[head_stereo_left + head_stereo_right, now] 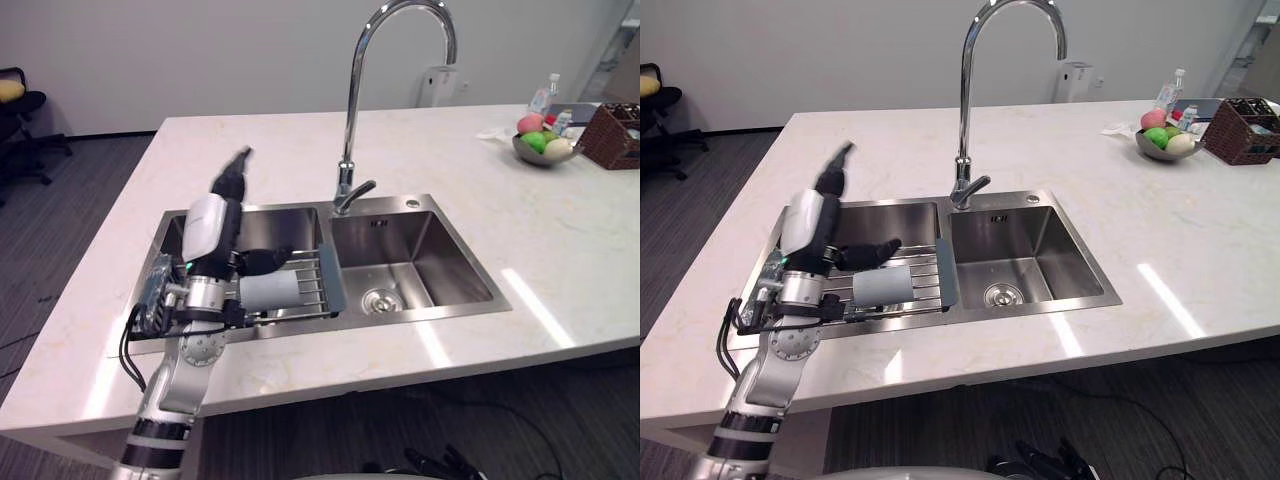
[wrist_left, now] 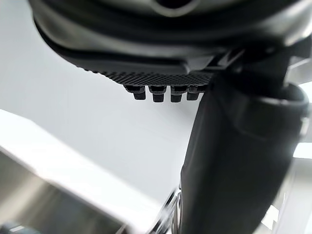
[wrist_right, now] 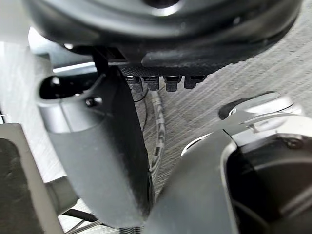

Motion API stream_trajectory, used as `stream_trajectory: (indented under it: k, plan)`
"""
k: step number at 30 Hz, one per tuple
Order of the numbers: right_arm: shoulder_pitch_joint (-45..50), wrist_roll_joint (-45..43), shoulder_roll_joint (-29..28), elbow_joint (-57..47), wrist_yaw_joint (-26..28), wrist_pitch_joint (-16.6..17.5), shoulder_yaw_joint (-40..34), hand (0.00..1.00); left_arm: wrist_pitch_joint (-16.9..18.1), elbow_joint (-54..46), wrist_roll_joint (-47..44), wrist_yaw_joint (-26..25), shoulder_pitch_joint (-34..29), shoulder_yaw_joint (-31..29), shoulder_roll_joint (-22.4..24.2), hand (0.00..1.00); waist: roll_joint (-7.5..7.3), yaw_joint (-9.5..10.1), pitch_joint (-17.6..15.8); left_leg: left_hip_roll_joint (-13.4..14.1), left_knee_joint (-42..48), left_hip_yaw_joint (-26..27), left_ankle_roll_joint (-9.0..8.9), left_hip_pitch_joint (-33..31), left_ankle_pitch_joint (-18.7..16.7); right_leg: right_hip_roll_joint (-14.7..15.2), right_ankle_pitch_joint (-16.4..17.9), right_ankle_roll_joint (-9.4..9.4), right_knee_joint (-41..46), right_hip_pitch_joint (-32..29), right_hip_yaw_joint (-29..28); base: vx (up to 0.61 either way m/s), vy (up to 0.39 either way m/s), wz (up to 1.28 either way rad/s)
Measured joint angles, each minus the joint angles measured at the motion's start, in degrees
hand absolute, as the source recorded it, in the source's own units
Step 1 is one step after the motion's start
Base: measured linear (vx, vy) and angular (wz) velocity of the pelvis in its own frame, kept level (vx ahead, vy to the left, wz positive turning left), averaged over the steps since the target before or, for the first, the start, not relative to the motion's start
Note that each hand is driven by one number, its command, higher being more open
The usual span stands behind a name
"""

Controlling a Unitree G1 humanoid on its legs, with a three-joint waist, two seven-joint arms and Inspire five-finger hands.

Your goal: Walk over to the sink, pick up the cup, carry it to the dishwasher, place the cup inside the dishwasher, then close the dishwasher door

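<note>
A grey cup (image 1: 268,290) lies on its side on a wire rack (image 1: 312,283) across the left basin of a steel double sink (image 1: 455,309). My left hand (image 1: 207,232) hangs over that basin just left of the cup, open. Its fingers (image 1: 232,180) point up and away, and its thumb (image 1: 264,260) reaches out above the cup; I cannot tell whether it touches. The cup (image 1: 884,287) shows again beside the hand (image 1: 805,232). My right hand (image 3: 105,146) hangs low over grey carpet, open and holding nothing.
A tall curved faucet (image 1: 351,100) stands behind the sink's divider. At the counter's far right are a fruit bowl (image 1: 542,146), a wicker basket (image 1: 612,136) and a small bottle (image 1: 543,97). An office chair (image 1: 17,112) stands far left on the carpet.
</note>
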State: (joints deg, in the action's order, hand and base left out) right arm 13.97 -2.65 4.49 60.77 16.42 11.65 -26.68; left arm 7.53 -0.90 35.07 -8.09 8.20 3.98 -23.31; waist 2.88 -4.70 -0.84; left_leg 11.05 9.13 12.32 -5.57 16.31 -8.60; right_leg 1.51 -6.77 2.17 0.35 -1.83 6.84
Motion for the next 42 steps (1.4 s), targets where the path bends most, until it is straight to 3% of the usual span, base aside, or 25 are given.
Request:
stream_trajectory:
  k: [4,9,13,14,16,25,33,37,42]
  plan:
    - [-0.18,0.21,1.9,0.77,0.79,-1.24,0.06,1.0,-3.49,6.61,0.53,8.37,2.13,0.45,-4.61,1.0,0.13,-0.89,-0.68,-1.88,-0.78,-0.95,-0.02,0.01,-0.02,1.3,-3.71,0.54,-5.22,1.78,-0.57,-0.06,0.047,-0.05]
    - [-0.1,1.33,2.67,0.89,1.23,-2.35,0.19,1.0,-4.83,9.34,0.83,15.57,3.28,1.52,-7.78,1.0,0.23,-1.12,-1.69,-1.96,-2.18,-0.98,-0.02,-0.03,-1.56,1.41,-4.37,0.33,-5.56,0.92,-0.37,-0.1,0.014,0.04]
    - [-1.78,2.34,4.13,0.49,1.45,-3.11,0.7,1.0,-5.5,10.26,0.21,18.34,7.33,1.56,-7.99,1.0,1.28,-1.34,-3.79,-1.4,-4.67,-0.78,-0.61,-0.07,-6.18,0.88,-6.46,1.06,-5.64,-0.66,0.07,-0.17,0.064,0.02]
    - [-2.08,2.37,3.95,0.32,1.43,-4.02,1.05,1.0,-5.91,10.33,-0.5,19.32,7.52,1.51,-8.66,1.0,0.49,-1.09,-4.4,-2.53,-4.6,-0.03,-0.27,0.03,-6.32,1.67,-7.29,1.31,-5.65,-0.85,-0.75,-0.19,0.094,-0.24]
    - [-1.14,2.29,3.73,-0.79,1.54,-4.71,1.27,1.0,-6.3,10.66,-1.74,20.58,7.42,1.53,-9.26,1.0,0.33,-1.18,-4.3,-3.31,-4.56,0.85,0.31,0.24,-6.47,2.5,-7.13,1.51,-5.65,-1.0,-1.43,-0.15,0.076,-0.24]
    - [-2.21,2.31,5.5,-3.16,2.07,-7.03,2.44,1.0,-6.67,10.77,-5.31,26.18,10.78,1.45,-10.29,1.0,2.36,-2.55,-5.56,-2.52,-4.99,0.07,-0.77,0.17,-5.68,1.62,-7.04,1.96,-5.42,-1.34,-0.29,0.05,0.004,0.01]
    - [-2.66,2.28,5.55,-3.67,2.56,-8.6,3.83,1.0,-9.09,12.89,-6.91,28.87,13.71,5.31,-11.07,1.0,1.66,-3.18,-6.0,-4.42,-4.75,-0.83,-0.2,0.17,-5.21,3.48,-7.02,1.94,-5.66,-1.07,-0.46,-0.03,-0.001,0.02]
    - [-2.55,2.29,5.46,-5.05,3.71,-9.64,5.05,1.0,-10.47,14.64,-7.04,32.11,15.44,6.02,-11.16,1.0,0.74,-3.43,-6.5,-4.37,-5.12,-0.66,0.34,0.16,-5.78,3.51,-7.06,2.22,-5.68,-1.17,-0.3,-0.07,-0.036,0.01]
    - [-2.24,2.3,5.51,-6.14,4.18,-10.6,5.27,1.0,-12.27,16.55,-7.05,37.24,18.58,7.25,-11.82,1.0,1.02,-3.92,-6.46,-3.69,-4.96,-0.48,-0.07,0.19,-6.23,2.9,-7.15,2.21,-5.67,-1.21,-0.34,-0.01,-0.035,-0.03]
